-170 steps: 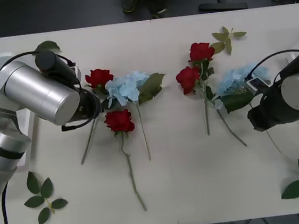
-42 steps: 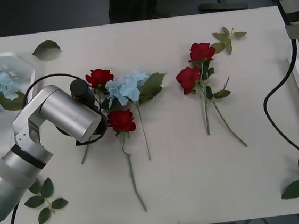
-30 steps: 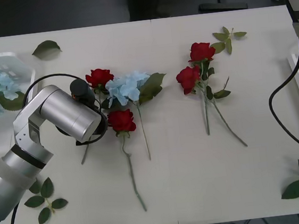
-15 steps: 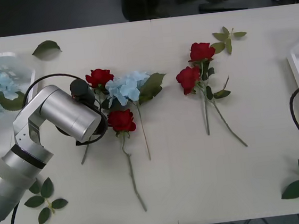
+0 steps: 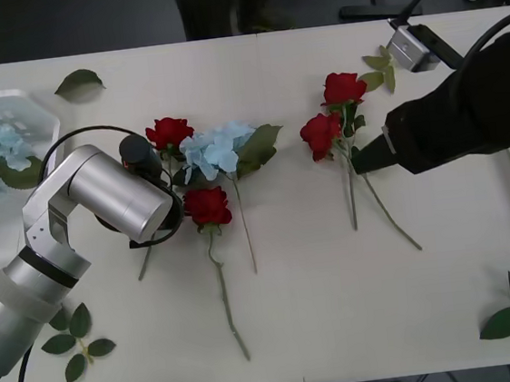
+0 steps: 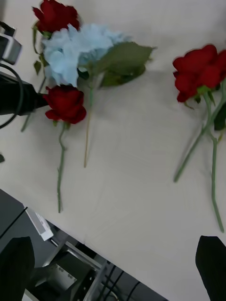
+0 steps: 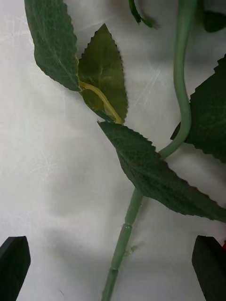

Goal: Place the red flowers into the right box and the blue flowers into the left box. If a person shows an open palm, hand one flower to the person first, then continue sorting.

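Four deep red roses [image 5: 204, 206] lie on the white table [image 5: 321, 303], long green stems trailing toward six o'clock. The left gripper [image 7: 113, 270] hangs spread wide over one leafy stem [image 7: 181, 89]; the right gripper [image 6: 115, 268] is likewise spread above the table. No writing is legible.

Likely a lab: long white table [image 5: 295, 314], dark floor beyond, black chair base [image 5: 380, 9] behind.
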Tool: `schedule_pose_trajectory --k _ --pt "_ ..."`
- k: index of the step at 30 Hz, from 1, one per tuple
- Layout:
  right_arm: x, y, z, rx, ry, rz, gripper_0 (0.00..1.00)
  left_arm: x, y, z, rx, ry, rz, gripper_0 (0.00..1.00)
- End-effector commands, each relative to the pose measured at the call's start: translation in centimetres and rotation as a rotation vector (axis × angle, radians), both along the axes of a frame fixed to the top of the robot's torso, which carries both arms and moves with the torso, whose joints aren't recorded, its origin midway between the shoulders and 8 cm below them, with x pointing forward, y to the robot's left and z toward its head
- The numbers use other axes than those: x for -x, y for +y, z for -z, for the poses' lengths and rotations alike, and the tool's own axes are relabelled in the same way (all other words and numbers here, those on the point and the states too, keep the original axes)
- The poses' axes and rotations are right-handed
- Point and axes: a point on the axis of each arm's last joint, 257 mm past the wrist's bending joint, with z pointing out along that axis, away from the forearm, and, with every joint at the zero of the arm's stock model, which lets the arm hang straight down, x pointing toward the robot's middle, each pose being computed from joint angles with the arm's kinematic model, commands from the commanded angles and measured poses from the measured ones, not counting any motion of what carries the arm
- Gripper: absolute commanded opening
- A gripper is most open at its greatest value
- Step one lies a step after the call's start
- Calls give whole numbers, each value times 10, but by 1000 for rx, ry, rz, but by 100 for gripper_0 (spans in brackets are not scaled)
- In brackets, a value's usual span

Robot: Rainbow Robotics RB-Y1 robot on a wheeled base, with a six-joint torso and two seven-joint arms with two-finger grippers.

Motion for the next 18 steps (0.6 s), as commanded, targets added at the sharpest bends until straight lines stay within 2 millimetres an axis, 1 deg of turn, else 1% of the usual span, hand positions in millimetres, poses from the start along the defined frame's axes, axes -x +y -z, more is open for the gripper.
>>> schedule_pose_trajectory --k 1,4,6,11,12,18 --pt "-2 -12 20 41 17 58 100 -5 -17 -16 21 -4 38 100" --pt "-11 -17 42 60 32 100 100 -5 -18 -16 22 -3 39 100" --pt "-21 -19 58 72 35 131 100 -5 -17 -16 22 -2 39 100" --pt "-39 -28 89 119 48 192 100 -5 -17 -17 19 -4 41 100" --pt "-46 -32 100 138 51 205 100 -5 -17 -17 19 -4 41 100" --pt "-76 -49 141 234 20 184 100 -5 -17 -17 19 -4 43 100"
